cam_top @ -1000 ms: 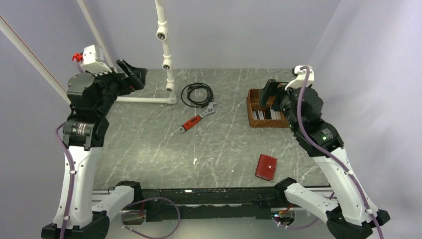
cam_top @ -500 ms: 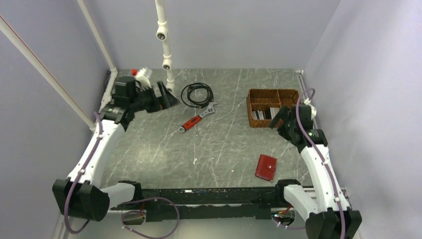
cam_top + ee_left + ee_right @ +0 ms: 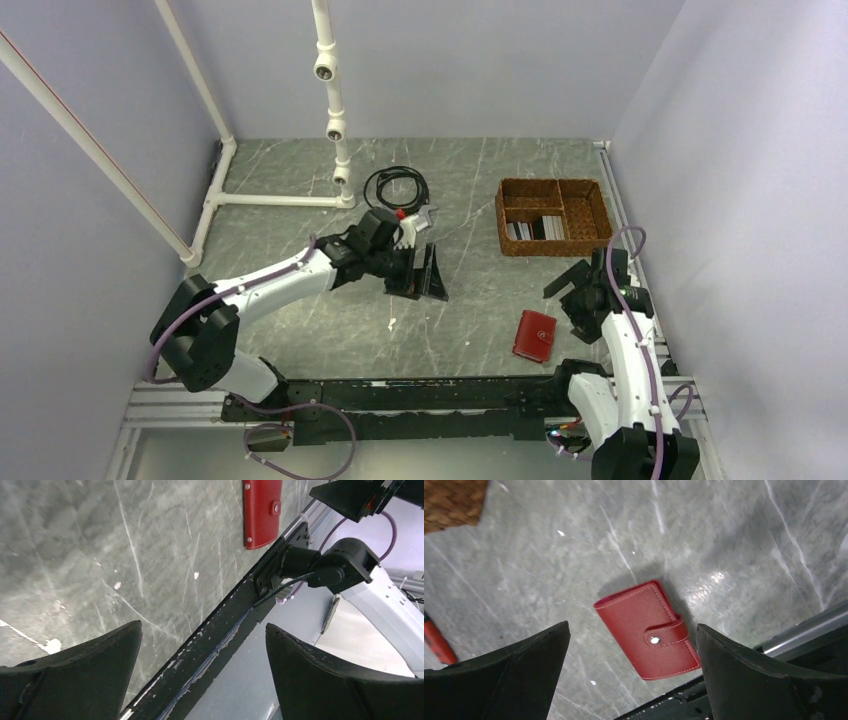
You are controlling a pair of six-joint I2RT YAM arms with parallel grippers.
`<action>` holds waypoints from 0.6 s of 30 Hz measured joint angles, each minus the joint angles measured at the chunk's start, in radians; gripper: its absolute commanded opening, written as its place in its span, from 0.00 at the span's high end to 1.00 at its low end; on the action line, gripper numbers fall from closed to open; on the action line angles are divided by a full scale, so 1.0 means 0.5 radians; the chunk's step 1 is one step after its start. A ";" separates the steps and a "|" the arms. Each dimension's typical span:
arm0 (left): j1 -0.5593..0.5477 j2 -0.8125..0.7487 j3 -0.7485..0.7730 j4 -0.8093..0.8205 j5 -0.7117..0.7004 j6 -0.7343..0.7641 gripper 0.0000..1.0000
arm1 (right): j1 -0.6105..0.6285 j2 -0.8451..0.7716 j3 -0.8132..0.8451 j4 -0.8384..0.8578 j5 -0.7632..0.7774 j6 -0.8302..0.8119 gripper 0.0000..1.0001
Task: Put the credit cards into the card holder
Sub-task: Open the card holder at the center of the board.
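The card holder [image 3: 535, 335], a dark-red wallet snapped shut, lies flat near the table's front right edge. It also shows in the left wrist view, card holder [image 3: 261, 512], and in the right wrist view, card holder [image 3: 649, 630]. The credit cards [image 3: 538, 230] stand on edge in the front compartment of the wicker basket [image 3: 590, 212]. My left gripper [image 3: 422, 285] hangs open over the table's middle, left gripper [image 3: 203, 625] pointing toward the front rail. My right gripper [image 3: 568, 295] is open and empty just right of and above the card holder, right gripper [image 3: 633, 626].
A black cable coil [image 3: 397, 187] lies at the back centre. A red-handled wrench [image 3: 425, 215] is mostly hidden behind my left arm; its handle end [image 3: 436, 640] shows in the right wrist view. White pipe framing [image 3: 335, 130] stands at the back left. The black front rail [image 3: 220, 630] borders the table.
My left arm has swung from the back left corner to the table's middle. My right arm has drawn back from the basket to the front right beside the card holder. Both grippers stayed open.
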 measured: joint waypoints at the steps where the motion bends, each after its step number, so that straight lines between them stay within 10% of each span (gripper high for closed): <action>1: -0.039 0.019 -0.019 0.022 -0.006 -0.022 0.01 | 0.000 0.018 -0.014 -0.026 -0.001 0.000 0.00; 14: -0.116 -0.051 -0.229 0.301 -0.146 -0.269 0.01 | 0.083 0.254 -0.250 0.049 -0.183 -0.097 0.11; 18: -0.116 -0.146 -0.229 0.266 -0.234 -0.262 0.01 | 0.555 0.355 -0.294 0.227 -0.279 -0.050 0.43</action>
